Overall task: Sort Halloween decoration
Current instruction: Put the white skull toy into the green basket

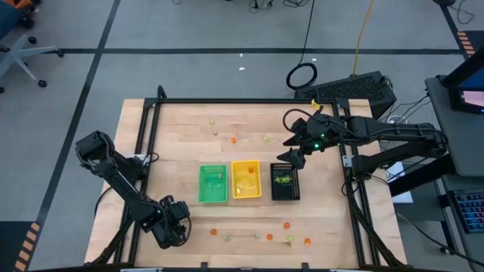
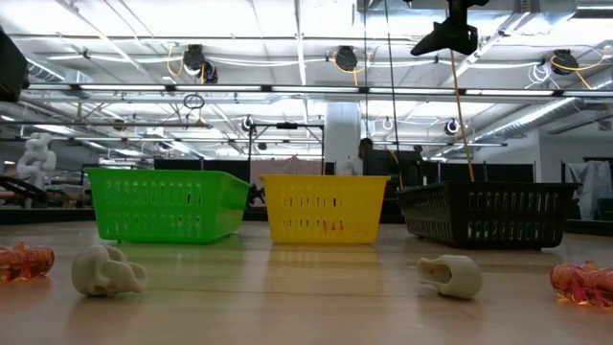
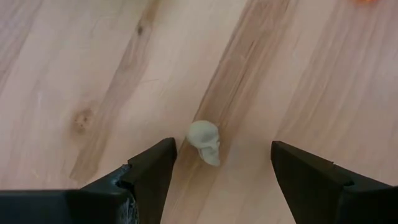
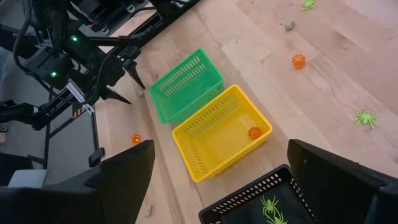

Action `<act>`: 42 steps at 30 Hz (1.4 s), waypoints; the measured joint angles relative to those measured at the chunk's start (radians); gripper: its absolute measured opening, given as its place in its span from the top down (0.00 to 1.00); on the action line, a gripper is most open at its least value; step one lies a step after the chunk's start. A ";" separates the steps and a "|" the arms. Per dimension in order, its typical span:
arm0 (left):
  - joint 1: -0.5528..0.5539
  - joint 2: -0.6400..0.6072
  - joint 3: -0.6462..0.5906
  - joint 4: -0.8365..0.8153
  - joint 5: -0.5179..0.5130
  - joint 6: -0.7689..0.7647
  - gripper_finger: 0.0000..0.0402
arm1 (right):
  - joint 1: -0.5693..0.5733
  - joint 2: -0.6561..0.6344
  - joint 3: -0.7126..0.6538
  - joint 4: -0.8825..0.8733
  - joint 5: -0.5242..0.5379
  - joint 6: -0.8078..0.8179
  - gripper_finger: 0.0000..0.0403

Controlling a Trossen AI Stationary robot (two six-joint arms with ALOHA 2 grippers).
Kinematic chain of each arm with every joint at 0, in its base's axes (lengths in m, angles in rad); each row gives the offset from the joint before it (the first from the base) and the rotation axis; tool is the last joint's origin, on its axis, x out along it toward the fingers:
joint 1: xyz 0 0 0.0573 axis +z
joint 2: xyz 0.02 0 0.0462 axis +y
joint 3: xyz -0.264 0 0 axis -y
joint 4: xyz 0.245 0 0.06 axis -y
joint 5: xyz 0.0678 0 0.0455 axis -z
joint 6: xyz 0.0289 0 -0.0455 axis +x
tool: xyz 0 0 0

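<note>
A small whitish-grey skull trinket (image 3: pixel 204 142) lies on the bare wood near the table's near left corner. My left gripper (image 3: pixel 224 148) points steeply down over it, open, one finger on each side and neither touching it. In the high view this gripper (image 1: pixel 172 227) covers the skull. My right gripper (image 1: pixel 292 154) hangs open and high above the far end of the black tray (image 1: pixel 285 181). More trinkets, orange (image 1: pixel 288 225), yellow-green (image 1: pixel 290 239) and whitish (image 1: pixel 227 237), lie along the near edge, and others (image 1: pixel 233 140) lie beyond the trays.
The green tray (image 1: pixel 212 183), yellow tray (image 1: pixel 246 179) and black tray stand side by side mid-table. An orange piece (image 4: pixel 254 132) lies in the yellow tray, and green spiders (image 4: pixel 268 205) lie in the black one. A black frame (image 1: pixel 144 136) runs along the table's edges.
</note>
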 joint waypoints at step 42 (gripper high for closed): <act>0.024 0.002 -0.001 -0.014 -0.010 0.003 0.93 | 0.000 0.016 0.002 0.001 0.004 -0.021 0.13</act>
